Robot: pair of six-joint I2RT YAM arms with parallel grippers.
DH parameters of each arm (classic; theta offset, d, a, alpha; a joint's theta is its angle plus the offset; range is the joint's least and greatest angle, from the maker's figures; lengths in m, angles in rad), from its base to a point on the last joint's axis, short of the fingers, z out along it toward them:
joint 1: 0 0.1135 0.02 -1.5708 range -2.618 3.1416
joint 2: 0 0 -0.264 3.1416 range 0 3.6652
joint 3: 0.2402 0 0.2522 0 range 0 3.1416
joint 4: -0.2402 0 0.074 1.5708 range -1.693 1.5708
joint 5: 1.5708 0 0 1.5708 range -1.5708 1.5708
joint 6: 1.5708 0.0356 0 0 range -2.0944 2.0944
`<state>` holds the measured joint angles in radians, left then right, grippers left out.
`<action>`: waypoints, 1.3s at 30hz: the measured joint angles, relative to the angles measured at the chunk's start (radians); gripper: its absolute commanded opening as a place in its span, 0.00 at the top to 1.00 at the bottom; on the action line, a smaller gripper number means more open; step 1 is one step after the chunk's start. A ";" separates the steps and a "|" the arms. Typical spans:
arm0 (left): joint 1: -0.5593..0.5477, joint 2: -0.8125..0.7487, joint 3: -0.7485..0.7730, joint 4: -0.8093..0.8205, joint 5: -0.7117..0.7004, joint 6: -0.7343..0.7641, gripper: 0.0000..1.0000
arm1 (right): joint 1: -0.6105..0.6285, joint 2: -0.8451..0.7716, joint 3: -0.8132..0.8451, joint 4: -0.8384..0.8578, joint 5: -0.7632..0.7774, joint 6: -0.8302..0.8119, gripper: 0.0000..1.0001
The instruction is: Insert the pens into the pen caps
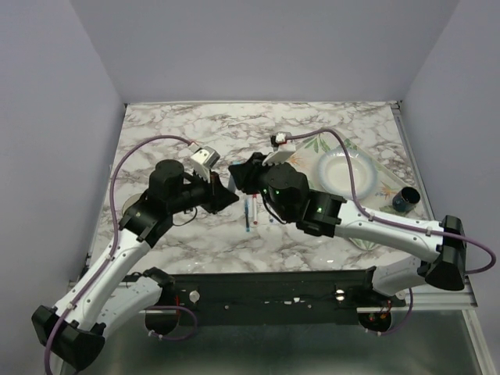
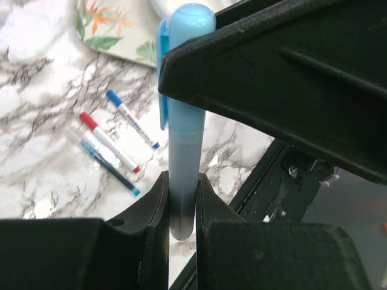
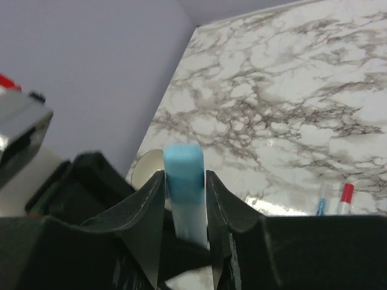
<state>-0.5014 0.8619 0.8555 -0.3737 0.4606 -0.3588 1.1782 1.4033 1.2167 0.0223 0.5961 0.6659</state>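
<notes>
Left gripper (image 2: pixel 182 187) fingers (image 2: pixel 151 211), closest to the lens, pinch the lower barrel of a light-blue pen (image 2: pixel 181 157), held upright above the table. The right gripper (image 3: pixel 184 175) meets it from twelve o'clock, its fingers (image 3: pixel 145 211) opening around the matching cap (image 3: pixel 183 166) at the pen's top end. Whether the cap is fully seated cannot be told. The pen looks light, stiff and smooth-walled, so it is likely to slide or twist in the pads if pushed off-axis. The low barrel grip and a side grip on the cap clear of its clip look like the sound holds. Three spare pens (image 2: pixel 109 145) lie close together on the table at nine o'clock of the held pen, two of them white-bodied with red or blue ends. The marble-patterned tabletop (image 1: pixel 195 125) is glossy and flat, and a dropped pen would probably roll on it. A floral tray (image 2: pixel 115 30) carries a white plate (image 1: pixel 344 173) at three o'clock of the grippers, with a dark cup (image 1: pixel 405 201) beyond it. Plain lilac walls (image 1: pixel 258 47) close in the table on three sides.
</notes>
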 measured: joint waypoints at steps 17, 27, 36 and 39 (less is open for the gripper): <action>0.037 -0.212 -0.199 0.214 -0.060 -0.067 1.00 | 0.104 -0.405 -0.198 -0.165 -0.021 -0.025 0.07; 0.037 0.252 -0.166 0.090 -0.159 -0.171 0.97 | 0.103 -0.531 -0.317 -0.205 0.013 0.014 0.07; 0.035 0.431 -0.225 0.148 -0.159 -0.265 0.90 | 0.103 -0.613 -0.365 -0.237 0.031 0.027 0.07; 0.035 0.483 -0.242 0.170 -0.159 -0.283 0.87 | 0.103 -0.643 -0.373 -0.243 0.043 0.031 0.07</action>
<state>-0.4667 1.3445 0.6136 -0.2035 0.3012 -0.6422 1.2816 0.7601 0.8436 -0.2207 0.6392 0.6971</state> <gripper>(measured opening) 0.212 0.929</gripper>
